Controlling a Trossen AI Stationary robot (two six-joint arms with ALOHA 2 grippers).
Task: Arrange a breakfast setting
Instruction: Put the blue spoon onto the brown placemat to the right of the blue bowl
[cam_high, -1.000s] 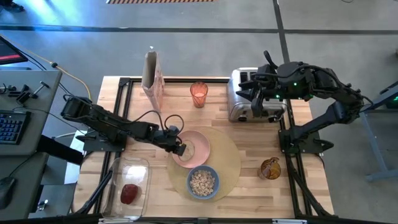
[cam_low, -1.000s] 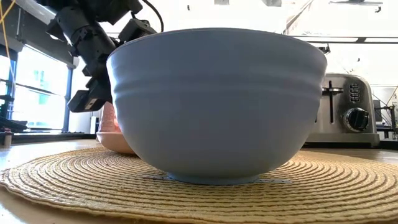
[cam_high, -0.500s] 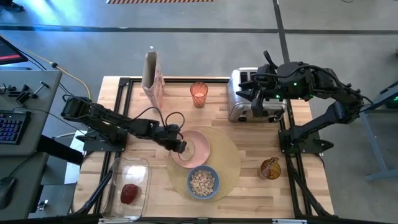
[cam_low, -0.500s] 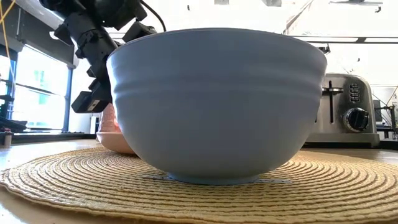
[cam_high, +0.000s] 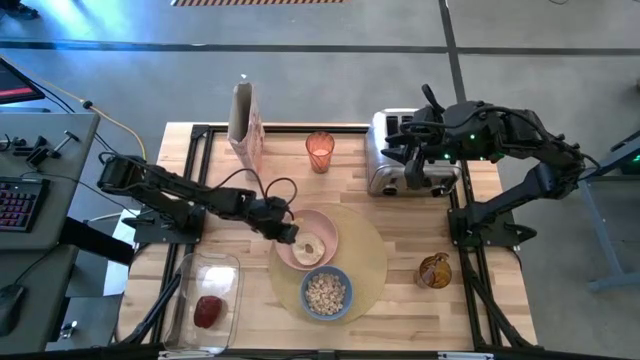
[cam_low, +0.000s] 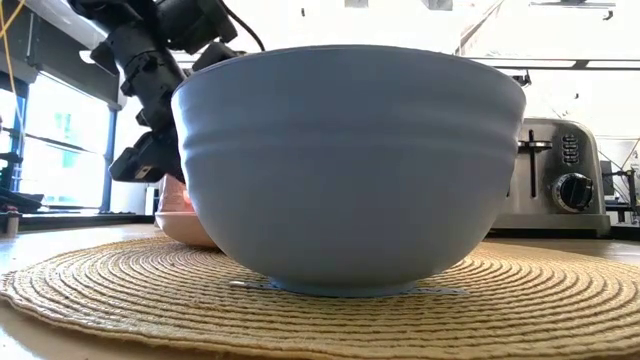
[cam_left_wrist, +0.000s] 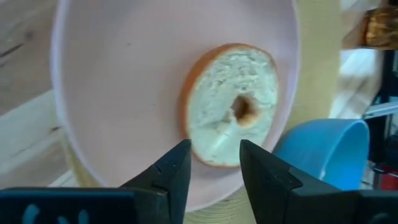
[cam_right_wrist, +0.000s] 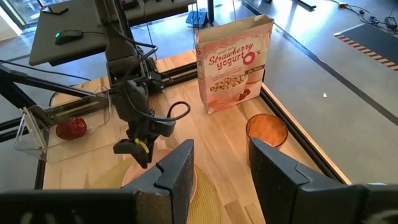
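Note:
A bagel half (cam_left_wrist: 230, 102) lies cut side up on the pink plate (cam_left_wrist: 124, 93), also in the high view (cam_high: 308, 247). The plate (cam_high: 322, 228) sits on the round tan placemat (cam_high: 365, 255), beside the blue bowl (cam_high: 325, 292) of cereal. My left gripper (cam_left_wrist: 214, 165) is open, above the plate's left rim (cam_high: 285, 228), near the bagel and clear of it. My right gripper (cam_right_wrist: 221, 165) is open and empty above the toaster (cam_high: 400, 150). The amber glass (cam_high: 319, 150) stands at the far middle. The red apple (cam_high: 208, 310) lies in the clear container. No spoon is in view.
A cereal box (cam_high: 245, 125) stands at the far left. The clear container (cam_high: 205, 300) is at the near left. An amber bottle (cam_high: 433, 270) stands at the near right. In the low view the blue bowl (cam_low: 350, 165) hides most of the table.
My left gripper has stayed over the plate and has opened a little. The bagel half lies on the pink plate.

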